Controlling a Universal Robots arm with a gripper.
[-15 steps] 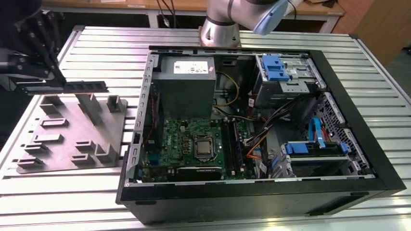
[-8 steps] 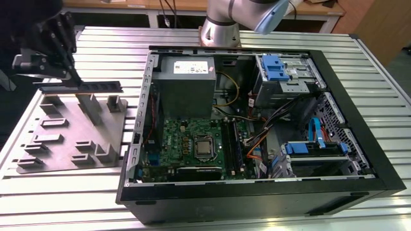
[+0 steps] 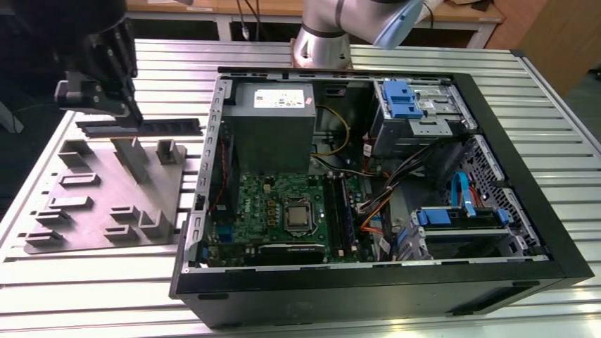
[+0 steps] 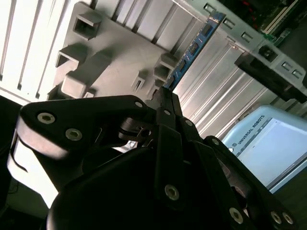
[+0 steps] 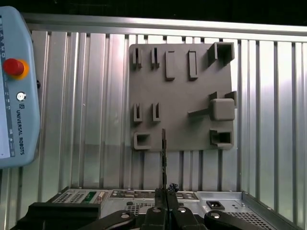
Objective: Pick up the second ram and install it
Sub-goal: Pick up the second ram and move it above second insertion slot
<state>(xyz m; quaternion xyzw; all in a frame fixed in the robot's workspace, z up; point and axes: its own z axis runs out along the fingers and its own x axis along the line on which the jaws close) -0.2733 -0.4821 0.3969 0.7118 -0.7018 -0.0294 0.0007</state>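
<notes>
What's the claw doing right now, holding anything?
The claw is closed, holding the second ram.

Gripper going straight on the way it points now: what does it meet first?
Probably the gray fixture plate, with the second ram it holds touching before the gripper does. Depth is unclear, so it could be a post on the plate instead.
</notes>
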